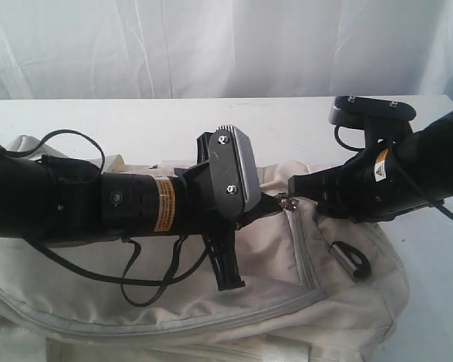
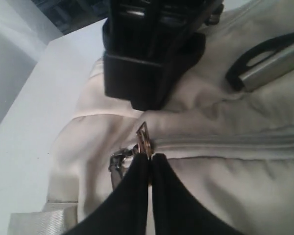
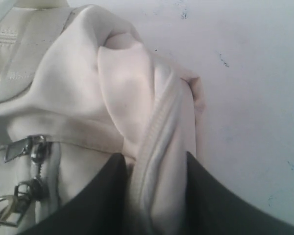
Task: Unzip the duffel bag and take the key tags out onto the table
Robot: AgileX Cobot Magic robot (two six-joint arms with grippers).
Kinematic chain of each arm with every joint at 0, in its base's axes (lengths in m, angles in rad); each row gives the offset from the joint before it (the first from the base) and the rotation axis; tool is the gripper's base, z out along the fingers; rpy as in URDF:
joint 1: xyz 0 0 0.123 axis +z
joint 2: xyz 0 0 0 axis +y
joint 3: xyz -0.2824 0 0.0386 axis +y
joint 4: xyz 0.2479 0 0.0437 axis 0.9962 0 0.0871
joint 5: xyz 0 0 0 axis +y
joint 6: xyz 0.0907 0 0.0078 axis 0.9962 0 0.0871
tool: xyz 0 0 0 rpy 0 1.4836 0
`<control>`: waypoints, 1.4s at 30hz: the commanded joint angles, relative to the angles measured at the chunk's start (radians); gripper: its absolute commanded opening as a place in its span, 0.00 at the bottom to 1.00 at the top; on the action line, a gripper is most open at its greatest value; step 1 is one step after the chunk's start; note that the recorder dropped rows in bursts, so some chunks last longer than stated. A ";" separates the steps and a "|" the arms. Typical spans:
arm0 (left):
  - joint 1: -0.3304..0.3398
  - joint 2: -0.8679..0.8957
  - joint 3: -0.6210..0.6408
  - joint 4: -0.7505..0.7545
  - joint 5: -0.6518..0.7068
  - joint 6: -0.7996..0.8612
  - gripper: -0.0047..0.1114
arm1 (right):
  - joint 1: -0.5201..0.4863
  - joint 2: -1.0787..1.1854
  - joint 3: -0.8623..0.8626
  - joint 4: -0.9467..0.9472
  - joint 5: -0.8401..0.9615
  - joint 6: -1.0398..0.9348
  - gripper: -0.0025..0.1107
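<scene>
Unzipping step: your left gripper (image 2: 150, 160) pinches the zipper pull (image 2: 144, 139); right gripper (image 3: 154, 166) is part open around a fold of the duffel bag (image 1: 325, 286), which lies lower centre on the surface (image 1: 136, 121). Next, drag the pull along steadily.

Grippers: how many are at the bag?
2. The left gripper pinches the zipper pull; the right gripper has a fold of the duffel bag between its fingers. None hidden.
</scene>
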 commanded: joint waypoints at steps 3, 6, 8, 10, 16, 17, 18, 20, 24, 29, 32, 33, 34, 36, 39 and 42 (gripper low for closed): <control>0.001 -0.014 0.008 0.186 -0.027 -0.249 0.04 | -0.012 0.000 0.002 -0.010 -0.019 0.001 0.32; 0.001 -0.014 0.008 0.235 -0.068 -0.316 0.04 | -0.012 0.000 0.002 -0.010 -0.019 0.001 0.32; 0.001 -0.014 0.008 0.267 -0.109 -0.357 0.04 | -0.012 0.000 0.002 -0.010 -0.019 0.001 0.32; 0.001 -0.014 0.008 0.293 -0.132 -0.386 0.04 | -0.012 0.000 0.002 -0.010 -0.019 0.001 0.32; 0.001 -0.014 0.008 0.418 -0.161 -0.524 0.04 | -0.012 -0.004 0.002 -0.010 -0.031 0.001 0.32; 0.001 -0.014 0.008 0.433 -0.161 -0.535 0.04 | -0.012 -0.011 0.002 -0.010 -0.042 0.001 0.32; 0.001 -0.017 0.008 0.441 -0.161 -0.535 0.04 | -0.012 -0.017 0.002 -0.010 -0.052 0.001 0.32; 0.001 -0.028 0.008 0.439 -0.138 -0.533 0.04 | -0.012 -0.032 0.002 -0.010 -0.069 -0.002 0.33; 0.003 -0.066 0.008 0.403 -0.073 -0.524 0.04 | -0.012 -0.064 0.002 -0.010 -0.076 -0.024 0.47; 0.003 -0.120 0.008 0.338 -0.076 -0.482 0.04 | -0.012 -0.122 0.002 -0.010 -0.023 -0.054 0.61; 0.003 -0.146 0.008 0.329 -0.094 -0.482 0.04 | -0.012 -0.150 0.002 -0.010 0.016 -0.056 0.61; 0.003 -0.152 0.008 0.329 -0.094 -0.482 0.04 | -0.012 -0.156 0.002 -0.010 0.018 -0.056 0.61; 0.003 -0.154 0.008 0.329 -0.098 -0.482 0.04 | -0.012 -0.165 0.002 -0.010 0.021 -0.056 0.61; 0.003 -0.160 0.008 0.329 -0.107 -0.482 0.04 | -0.012 -0.179 0.002 -0.004 0.021 -0.056 0.61; 0.003 -0.165 0.008 0.329 -0.129 -0.482 0.04 | -0.012 -0.192 0.002 0.049 0.033 -0.056 0.61; 0.003 -0.165 0.008 0.344 -0.175 -0.482 0.04 | -0.012 -0.194 0.002 0.091 0.056 -0.056 0.61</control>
